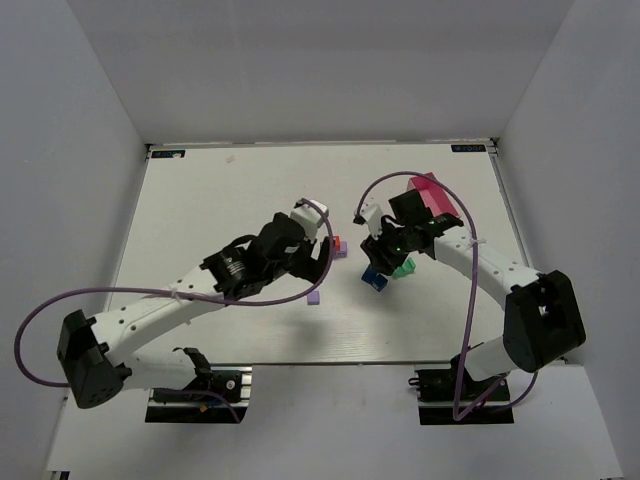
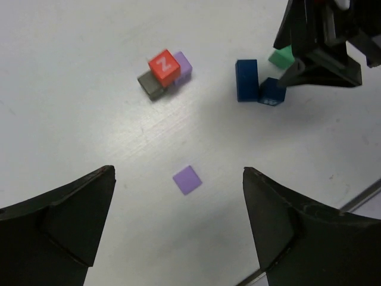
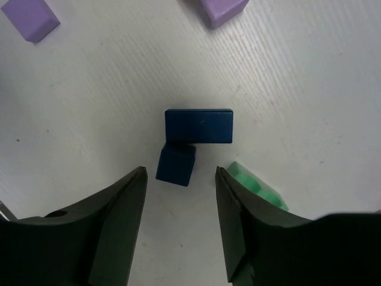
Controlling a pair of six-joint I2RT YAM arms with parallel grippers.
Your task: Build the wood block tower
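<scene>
Right claw [image 3: 180,174] is spread and grips nothing. A small blue cube [image 3: 176,165] lies between its tips, touching a long blue block [image 3: 199,126]; a green block [image 3: 256,187] is at lower right. Left claw [image 2: 178,173] is spread and empty over a lilac block [image 2: 187,179] on the bench [image 2: 71,119]. The tower [image 2: 164,68], red, lilac and grey pieces touching, is at upper centre-left.

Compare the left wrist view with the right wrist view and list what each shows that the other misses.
Left wrist only: the red block, the grey block, and the open left gripper. Right wrist only: no extra block, just a close look inside the open right gripper. Both: the long blue block, small blue block, green block and loose lilac block.
</scene>
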